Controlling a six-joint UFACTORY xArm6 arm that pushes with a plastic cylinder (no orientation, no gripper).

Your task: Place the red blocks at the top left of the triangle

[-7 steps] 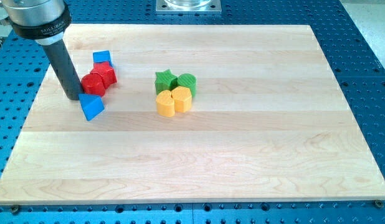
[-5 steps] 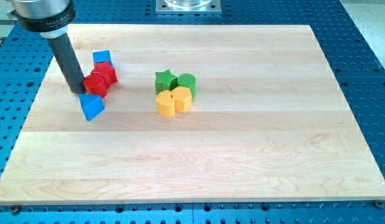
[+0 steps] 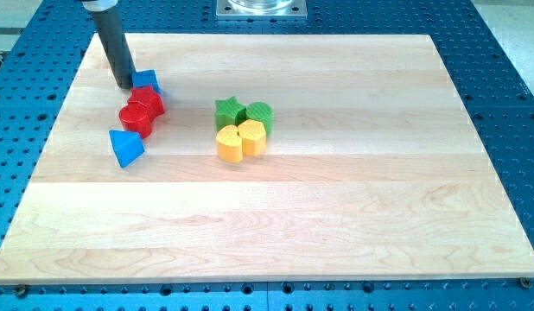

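Observation:
Two red blocks touch each other at the board's left: a round one (image 3: 134, 117) and, just to its upper right, a star-like one (image 3: 149, 103). A blue triangle (image 3: 126, 148) lies just below the round red block, slightly to its left. A second blue block (image 3: 147, 81) sits just above the red pair. My tip (image 3: 124, 85) stands at the left side of that upper blue block, above the red blocks and apart from them.
A green star (image 3: 229, 111) and a green round block (image 3: 259, 112) sit near the board's middle, with two yellow blocks (image 3: 240, 141) touching them from below. The wooden board (image 3: 336, 190) lies on a blue perforated table.
My tip moved up and a little right, from the left of the red blocks to beside the upper blue block. The red blocks stay about where they were.

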